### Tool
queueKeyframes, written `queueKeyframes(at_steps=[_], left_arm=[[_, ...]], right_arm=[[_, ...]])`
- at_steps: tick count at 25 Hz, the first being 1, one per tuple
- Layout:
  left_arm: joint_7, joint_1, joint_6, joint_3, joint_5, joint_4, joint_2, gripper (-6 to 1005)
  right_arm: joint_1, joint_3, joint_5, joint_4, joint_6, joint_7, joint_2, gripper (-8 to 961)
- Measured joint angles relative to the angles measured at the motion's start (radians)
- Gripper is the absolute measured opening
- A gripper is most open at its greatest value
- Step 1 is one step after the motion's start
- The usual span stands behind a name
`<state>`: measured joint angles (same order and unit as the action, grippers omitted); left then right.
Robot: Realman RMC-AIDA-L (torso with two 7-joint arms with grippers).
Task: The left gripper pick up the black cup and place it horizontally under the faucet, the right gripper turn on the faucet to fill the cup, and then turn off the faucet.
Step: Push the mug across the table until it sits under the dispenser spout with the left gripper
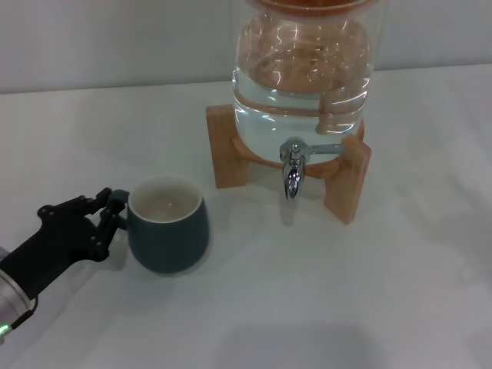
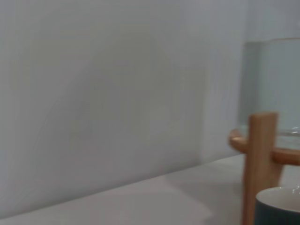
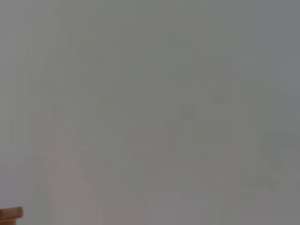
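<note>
The left gripper (image 1: 108,215) comes in low from the near left corner of the white bench (image 1: 369,307), its silver-grey wrist and small green light just showing at the edge of the head view and its black body angled up and across toward the middle. Its jaws reach the left side of the dark teal cup (image 1: 167,226), one finger above and one below the small loop handle (image 1: 117,201), closed in around it as far as I can make out, though the exact contact is hard to see against the dark glaze. The cup stands upright on the bench with its cream-white inside facing up, well to the left of the faucet (image 1: 293,171) and a little nearer to the robot. The chrome faucet hangs from the front of the glass jar (image 1: 301,69), which holds clear water and sits in a wooden stand (image 1: 347,181) whose legs rest on the bench. The thin lever sticks out sideways from the tap toward the right leg of the stand. From the left wrist view, one wooden leg (image 2: 260,164) rises beside the dark rim of the cup (image 2: 277,208) with the jar behind it. The right gripper is nowhere in sight; the right wrist view shows only a pale blank surface and a sliver of wood (image 3: 10,213) at one corner
</note>
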<state>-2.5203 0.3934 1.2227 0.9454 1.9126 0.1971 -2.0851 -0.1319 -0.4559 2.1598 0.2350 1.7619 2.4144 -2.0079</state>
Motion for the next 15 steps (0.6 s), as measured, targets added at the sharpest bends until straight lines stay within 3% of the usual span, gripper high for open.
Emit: queueKeyframes(at_steps=[9, 15], left_arm=[[-0.021, 0.086, 0.001, 0.136, 0.008, -0.016, -0.011, 155], [-0.024, 0.162, -0.005, 0.178, 0.009, -0.058, -0.016, 158]], right_arm=[[-0.011, -0.009, -0.001, 0.002, 0.018, -0.001, -0.001, 774], [-0.016, -0.01, -0.006, 0.0, 0.028, -0.011, -0.002, 774]])
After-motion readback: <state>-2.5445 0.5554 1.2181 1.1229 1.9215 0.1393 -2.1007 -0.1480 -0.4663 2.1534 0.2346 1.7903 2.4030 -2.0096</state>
